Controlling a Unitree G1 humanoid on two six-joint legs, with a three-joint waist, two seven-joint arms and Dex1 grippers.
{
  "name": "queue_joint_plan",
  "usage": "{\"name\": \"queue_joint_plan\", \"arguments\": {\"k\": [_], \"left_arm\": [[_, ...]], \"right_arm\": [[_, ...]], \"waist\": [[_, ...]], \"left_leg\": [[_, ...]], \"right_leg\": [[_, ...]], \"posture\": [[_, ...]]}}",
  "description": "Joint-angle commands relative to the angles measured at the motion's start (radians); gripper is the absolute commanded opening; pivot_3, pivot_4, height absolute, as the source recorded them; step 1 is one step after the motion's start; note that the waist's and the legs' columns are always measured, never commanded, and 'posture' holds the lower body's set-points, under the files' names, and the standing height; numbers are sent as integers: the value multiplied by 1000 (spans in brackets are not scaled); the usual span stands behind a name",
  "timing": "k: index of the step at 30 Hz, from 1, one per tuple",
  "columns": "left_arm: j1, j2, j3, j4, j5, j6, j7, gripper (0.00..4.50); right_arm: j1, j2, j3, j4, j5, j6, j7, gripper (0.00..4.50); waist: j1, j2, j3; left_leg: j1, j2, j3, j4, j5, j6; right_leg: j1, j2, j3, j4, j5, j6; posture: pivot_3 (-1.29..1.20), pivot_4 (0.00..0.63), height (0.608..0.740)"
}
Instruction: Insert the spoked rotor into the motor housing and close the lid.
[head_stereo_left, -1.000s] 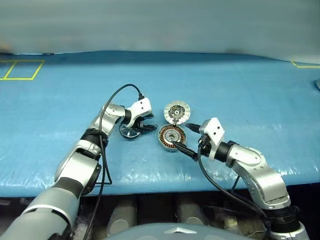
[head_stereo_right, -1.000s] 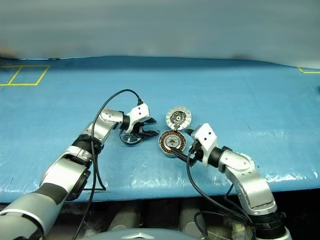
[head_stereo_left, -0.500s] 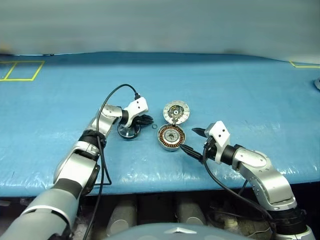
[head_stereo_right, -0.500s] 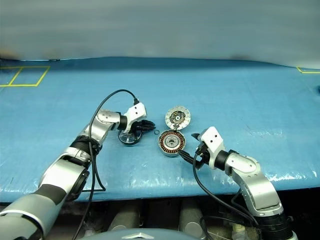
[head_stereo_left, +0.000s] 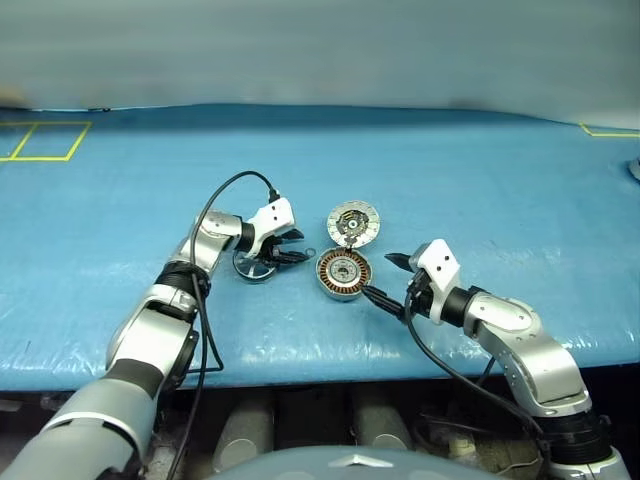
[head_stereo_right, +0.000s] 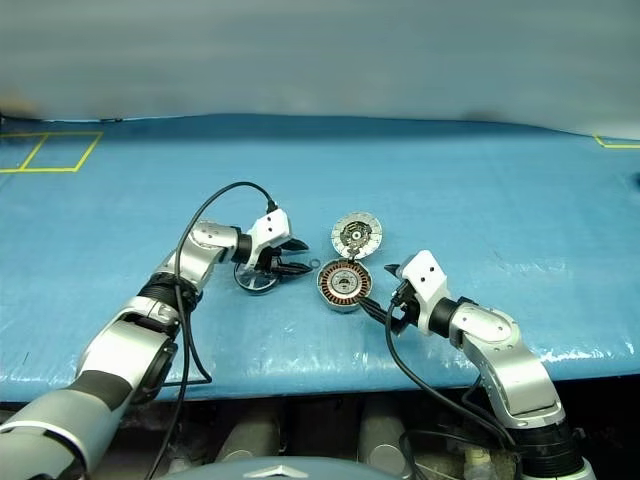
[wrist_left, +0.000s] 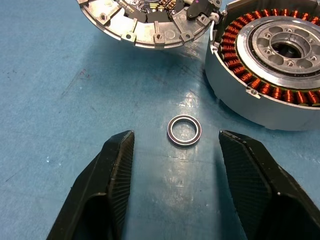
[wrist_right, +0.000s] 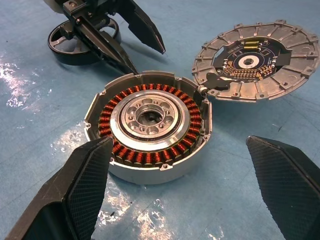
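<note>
Silver spoked rotor (head_stereo_left: 253, 266) lies on the blue surface (head_stereo_left: 480, 190) just under the left claw (head_stereo_left: 292, 247), which is open and empty; right claw (head_stereo_left: 383, 280), wide, flanks the motor housing (head_stereo_left: 344, 274).

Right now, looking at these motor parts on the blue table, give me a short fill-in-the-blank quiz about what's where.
1. The small loose ring lies between the open fingers of the ____ end effector.
2. The motor housing has a ring of ____ coloured windings.
3. The lid lies open beside the housing, joined to it at one ____.
4. The spoked rotor lies on the ____.

Missing words: left; copper; edge; table
</note>
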Motion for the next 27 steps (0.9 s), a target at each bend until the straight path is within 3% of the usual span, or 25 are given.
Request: {"name": "queue_joint_plan", "arguments": {"k": [1,27], "left_arm": [[-11,-2,-12,20,22,-13,0,2700],[-19,-26,-65,72,83,31,10,2700]], "right_arm": [[1,0,0,-23,2,-20,-5,4500],[-4,13,11,-14,21,-21,22,4500]], "waist": [[0,0,0],[0,0,0]], "left_leg": [[0,0,0,1,0,0],[-1,0,0,2,0,0]], "right_leg": [[0,0,0,0,0,0],[0,0,0,1,0,0]], "posture": [[0,150,740],[0,150,740]]}}
